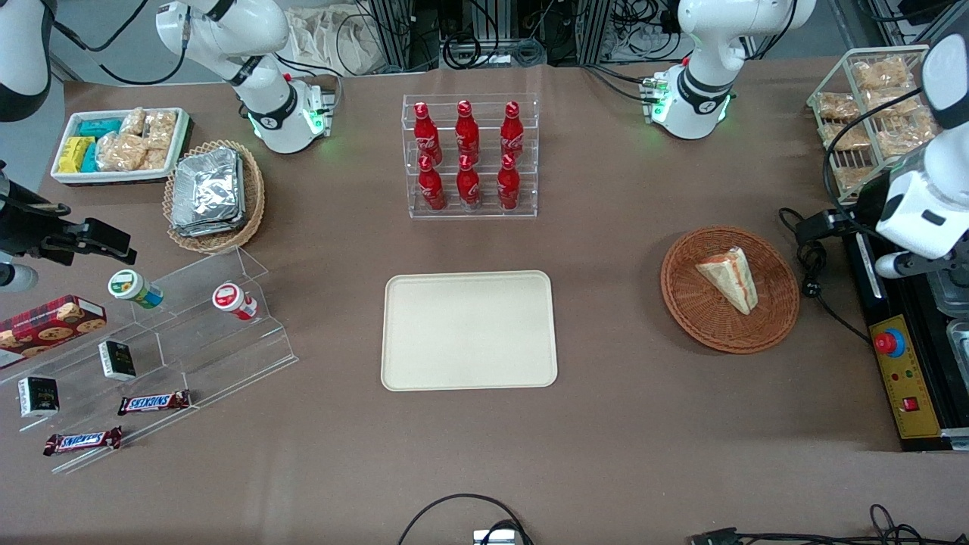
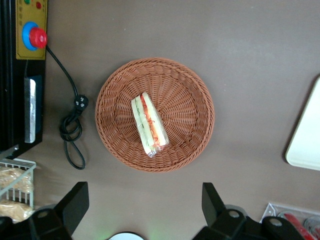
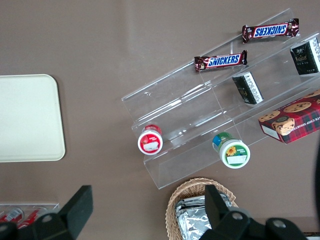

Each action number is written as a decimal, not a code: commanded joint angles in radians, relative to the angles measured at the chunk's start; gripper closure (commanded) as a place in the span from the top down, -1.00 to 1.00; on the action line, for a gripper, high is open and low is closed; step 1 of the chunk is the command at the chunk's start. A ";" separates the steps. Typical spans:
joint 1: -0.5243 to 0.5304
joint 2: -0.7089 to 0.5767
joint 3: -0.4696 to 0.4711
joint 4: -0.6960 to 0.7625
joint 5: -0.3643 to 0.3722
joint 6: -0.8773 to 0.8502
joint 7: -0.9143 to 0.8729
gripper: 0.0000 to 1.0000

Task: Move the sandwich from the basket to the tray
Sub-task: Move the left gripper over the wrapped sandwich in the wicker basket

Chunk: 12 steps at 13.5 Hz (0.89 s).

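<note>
The sandwich [image 1: 729, 278], a white bread wedge with red and green filling, lies in the round reddish-brown basket [image 1: 681, 303] toward the working arm's end of the table. The wrist view looks straight down on the sandwich [image 2: 149, 125] and the basket [image 2: 190, 100]. My gripper [image 2: 144, 200] hangs high above the bare table just beside the basket, open, with nothing between its black fingers [image 2: 75, 200]. The cream tray [image 1: 469, 331] lies flat at the table's middle with nothing on it; one rounded corner of the tray [image 2: 305, 145] shows in the wrist view.
A clear rack of red cola bottles [image 1: 469, 155] stands farther from the camera than the tray. A control box with a red button [image 1: 889, 342] and a coiled black cable [image 1: 814, 272] lie beside the basket. A wire rack of snack bags [image 1: 870, 106] stands nearby.
</note>
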 commanded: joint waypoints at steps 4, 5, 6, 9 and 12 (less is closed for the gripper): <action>0.003 -0.133 -0.001 -0.375 0.006 0.304 -0.147 1.00; 0.001 -0.133 -0.002 -0.417 0.007 0.350 -0.181 1.00; 0.001 -0.135 -0.002 -0.460 0.009 0.396 -0.198 1.00; 0.001 -0.138 -0.002 -0.533 0.009 0.478 -0.228 1.00; 0.001 -0.147 -0.002 -0.628 0.010 0.586 -0.239 1.00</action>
